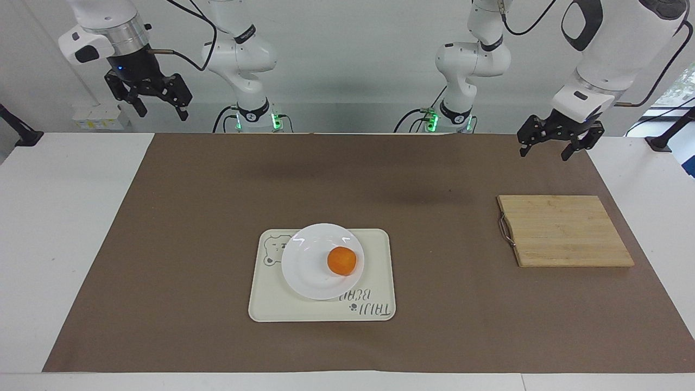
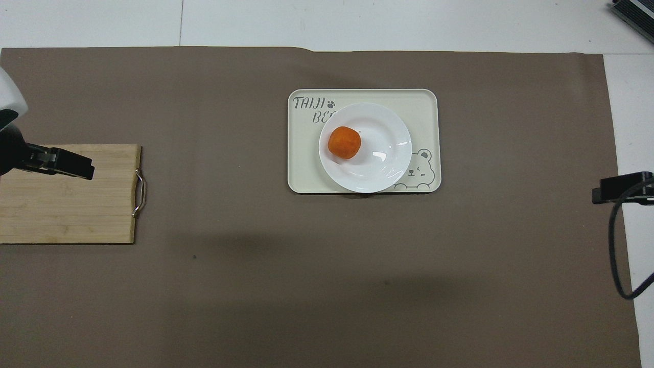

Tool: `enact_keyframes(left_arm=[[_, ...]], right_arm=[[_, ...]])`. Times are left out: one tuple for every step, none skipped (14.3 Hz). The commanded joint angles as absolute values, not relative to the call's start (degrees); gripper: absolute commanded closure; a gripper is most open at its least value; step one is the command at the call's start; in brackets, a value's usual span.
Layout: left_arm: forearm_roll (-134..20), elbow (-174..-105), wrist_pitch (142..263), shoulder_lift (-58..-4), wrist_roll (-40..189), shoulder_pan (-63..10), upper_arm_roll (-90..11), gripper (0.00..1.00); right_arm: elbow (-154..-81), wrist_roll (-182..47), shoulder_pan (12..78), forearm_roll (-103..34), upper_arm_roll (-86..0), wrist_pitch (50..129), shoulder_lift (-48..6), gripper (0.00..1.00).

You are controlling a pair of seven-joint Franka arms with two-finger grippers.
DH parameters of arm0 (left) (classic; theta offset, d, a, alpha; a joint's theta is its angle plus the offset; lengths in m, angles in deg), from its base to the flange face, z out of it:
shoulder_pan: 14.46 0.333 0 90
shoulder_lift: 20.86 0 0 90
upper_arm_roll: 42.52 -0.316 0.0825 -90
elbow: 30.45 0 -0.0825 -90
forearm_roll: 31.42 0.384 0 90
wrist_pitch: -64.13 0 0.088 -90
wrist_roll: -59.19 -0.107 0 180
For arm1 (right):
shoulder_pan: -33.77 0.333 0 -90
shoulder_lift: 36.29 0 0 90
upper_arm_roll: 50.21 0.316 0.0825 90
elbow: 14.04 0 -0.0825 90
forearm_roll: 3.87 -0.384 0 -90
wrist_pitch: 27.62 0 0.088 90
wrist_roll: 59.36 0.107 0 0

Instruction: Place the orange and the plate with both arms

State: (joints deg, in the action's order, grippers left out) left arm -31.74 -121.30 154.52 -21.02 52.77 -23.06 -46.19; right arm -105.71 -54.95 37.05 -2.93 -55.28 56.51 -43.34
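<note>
Start at your right gripper [image 1: 157,104]: its fingers are spread and hold nothing, and it hangs high over the edge of the brown mat [image 1: 163,244] at the right arm's end of the table. Your left gripper [image 1: 549,145] is also spread and empty, raised high over the wooden cutting board [image 1: 564,231].

Take the cream tray [image 1: 374,282] as your landmark. The plate [image 1: 307,266] sits on it, shifted toward the robots' side and covering part of the lettering, and the orange [image 1: 342,260] rests in the plate, off-centre toward the left arm's end. Both grippers are well apart from the tray; it lies farther from the robots than either of them, roughly midway between the two. Neither arm has a clear advantage. The orange is round, so no axis dictates your wrist angle.

Judging by how things lie, the placing looks done already. If you do reach in, the mat around the tray gives open room; the glossy plate may slide.
</note>
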Motion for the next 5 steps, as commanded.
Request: enact_keyframes(left_arm=[[-31.4,-121.9,154.8,-20.3,53.5,-23.0,-45.8,0.0],[-31.4,-122.1,154.7,-20.1,53.4,-22.9,-45.8,0.0],[-31.4,-122.2,154.8,-20.1,53.3,-22.8,-45.8,0.0],[-31.4,-122.1,154.9,-20.1,53.1,-22.5,-45.7,0.0],[-31.4,-122.2,155.1,-20.1,53.0,-22.4,-45.8,0.0]], right_arm=[[-107.7,-55.1,37.0,-2.4,-55.1,57.4,-45.1,0.0],[-107.7,-55.1,36.9,-2.4,-55.1,57.4,-45.1,0.0],[-107.5,-55.1,36.9,-2.4,-55.1,57.4,-44.9,0.0],[-107.6,-55.1,36.9,-2.4,-55.2,57.4,-45.0,0.0],[-107.6,-55.1,36.8,-2.4,-55.2,57.5,-45.0,0.0]])
